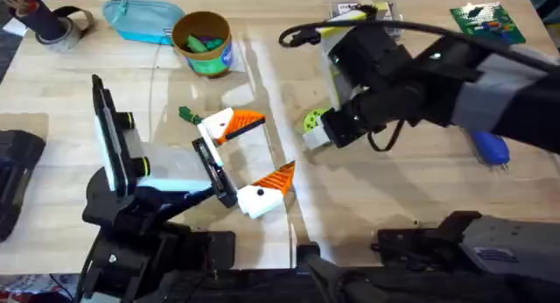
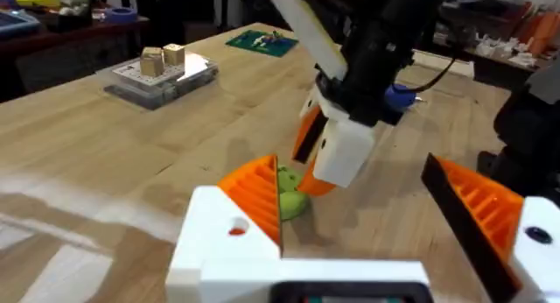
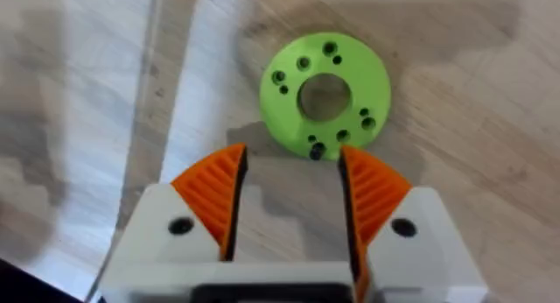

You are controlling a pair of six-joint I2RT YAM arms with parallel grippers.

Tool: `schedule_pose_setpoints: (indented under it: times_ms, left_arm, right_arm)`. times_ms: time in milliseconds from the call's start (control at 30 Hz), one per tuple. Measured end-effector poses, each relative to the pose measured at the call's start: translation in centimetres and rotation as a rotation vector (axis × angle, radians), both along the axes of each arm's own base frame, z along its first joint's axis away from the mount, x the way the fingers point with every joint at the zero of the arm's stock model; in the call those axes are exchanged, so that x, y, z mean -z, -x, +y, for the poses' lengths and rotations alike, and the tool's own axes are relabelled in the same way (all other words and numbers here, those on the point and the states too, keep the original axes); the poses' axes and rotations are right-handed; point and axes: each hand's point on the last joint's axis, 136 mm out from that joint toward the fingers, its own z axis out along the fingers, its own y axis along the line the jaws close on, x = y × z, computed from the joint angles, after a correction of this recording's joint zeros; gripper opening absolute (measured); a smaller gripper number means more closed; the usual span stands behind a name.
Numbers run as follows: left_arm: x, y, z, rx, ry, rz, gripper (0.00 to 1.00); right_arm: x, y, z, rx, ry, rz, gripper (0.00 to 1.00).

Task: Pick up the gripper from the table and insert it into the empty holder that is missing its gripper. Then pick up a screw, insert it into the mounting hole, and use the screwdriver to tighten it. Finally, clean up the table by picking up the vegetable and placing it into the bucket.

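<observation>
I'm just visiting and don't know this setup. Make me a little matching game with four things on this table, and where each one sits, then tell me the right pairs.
Things:
1. lime-green disc
2. bucket
3. screwdriver
4. teal pouch

Places:
A. far side of the table, just left of the bucket
B. right side of the table, partly under the right arm
C. on the bare wood right in front of the open right gripper
D. far side, between the pouch and the middle of the table

Pairs: 1-C, 2-D, 3-B, 4-A
</observation>
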Motion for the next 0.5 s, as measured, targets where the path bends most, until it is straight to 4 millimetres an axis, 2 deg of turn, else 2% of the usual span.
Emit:
schedule_pose_setpoints:
  times_ms: [67,167,500]
  left_arm:
    - [0.0,0.0,0.0,0.000,0.000,0.000,0.990]
    - [0.0,0.0,0.0,0.000,0.000,0.000,0.990]
    - [0.0,0.0,0.0,0.000,0.000,0.000,0.990]
  right_arm:
    - [0.9,0.1,0.0,0.003,0.018,0.026,0.562]
    - [1.9,0.2,-0.1,0.004,0.040,0.055,0.471]
    - [2.3,-0.1,-0.6,0.015,0.072,0.048,0.357]
